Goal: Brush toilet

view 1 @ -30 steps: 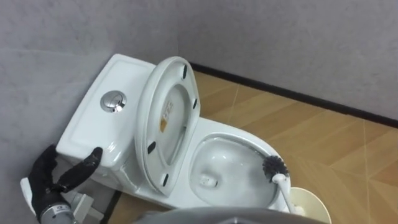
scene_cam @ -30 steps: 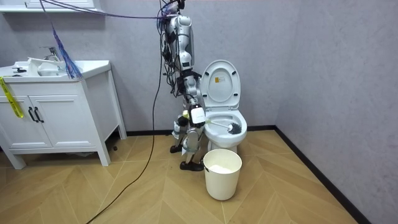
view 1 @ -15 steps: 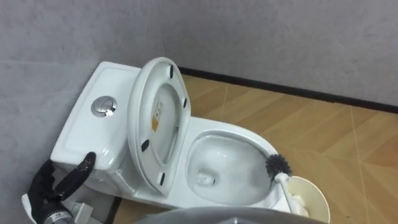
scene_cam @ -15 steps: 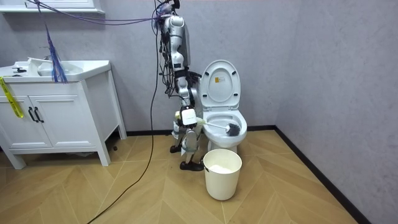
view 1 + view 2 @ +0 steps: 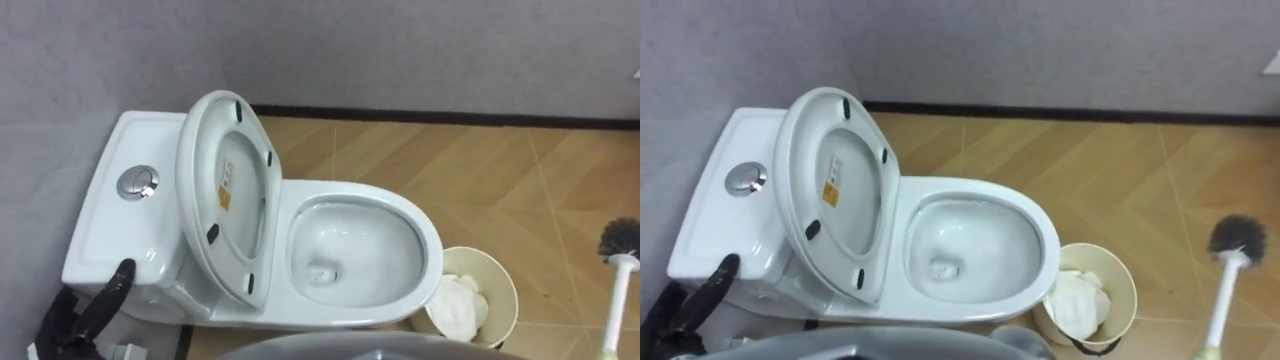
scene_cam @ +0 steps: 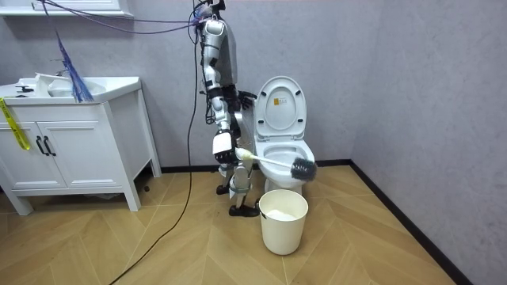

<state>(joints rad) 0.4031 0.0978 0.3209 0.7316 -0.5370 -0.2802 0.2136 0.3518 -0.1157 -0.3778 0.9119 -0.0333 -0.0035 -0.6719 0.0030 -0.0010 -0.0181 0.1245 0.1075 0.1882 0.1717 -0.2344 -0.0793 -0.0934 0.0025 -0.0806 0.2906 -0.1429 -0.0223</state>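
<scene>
Lifted brush [image 5: 620, 240] now outside toilet bowl [image 5: 430, 250], right of waste bin [image 5: 497, 280], lid [image 5: 225, 215] raised

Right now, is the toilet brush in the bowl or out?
Out: the toilet brush hangs over the floor, right of the toilet bowl.

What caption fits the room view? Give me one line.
Robot beside the open toilet, its right hand holding the brush out beyond it, near a bin.
</scene>
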